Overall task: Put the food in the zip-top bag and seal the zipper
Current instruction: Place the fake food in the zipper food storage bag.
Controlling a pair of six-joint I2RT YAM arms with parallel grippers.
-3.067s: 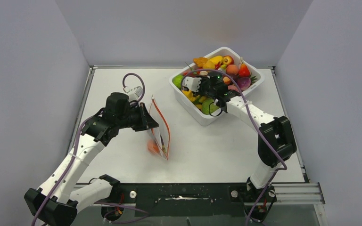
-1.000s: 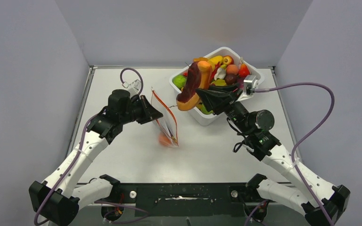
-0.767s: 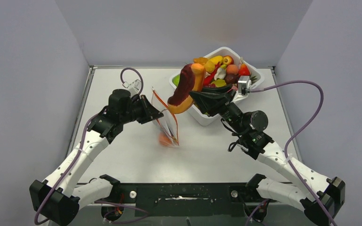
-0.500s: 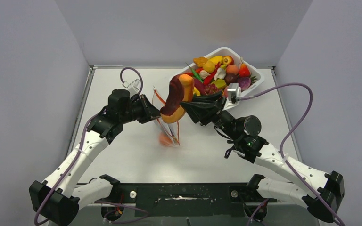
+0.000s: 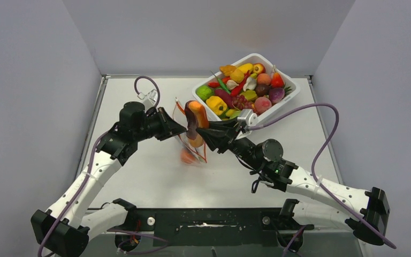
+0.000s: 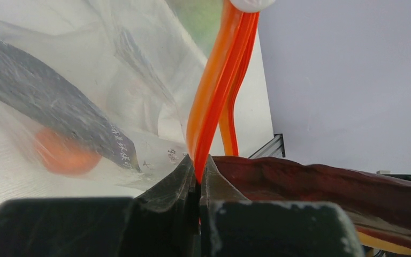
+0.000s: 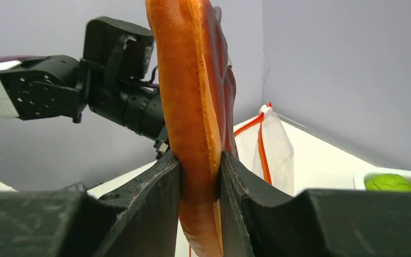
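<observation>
My left gripper (image 5: pixel 174 128) (image 6: pixel 198 170) is shut on the red-orange zipper strip (image 6: pixel 214 91) of the clear zip-top bag (image 5: pixel 191 152) (image 6: pixel 85 80), holding it upright above the table. An orange ball (image 5: pixel 186 157) (image 6: pixel 64 155) lies inside the bag. My right gripper (image 5: pixel 207 135) (image 7: pixel 199 160) is shut on the long orange-red sausage (image 5: pixel 194 122) (image 7: pixel 192 101), which stands at the bag's mouth, its lower end in or just beside the opening. The sausage's dark red side shows in the left wrist view (image 6: pixel 321 187).
A white tub (image 5: pixel 294 95) at the back right holds several toy fruits and vegetables, among them a yellow pepper (image 5: pixel 217 105) and a green piece (image 5: pixel 204 92). Grey walls enclose the table on three sides.
My right arm has carried the sausage from over the tub leftward and up to the bag's mouth. My left gripper has kept hold of the bag, shifting it slightly right.
</observation>
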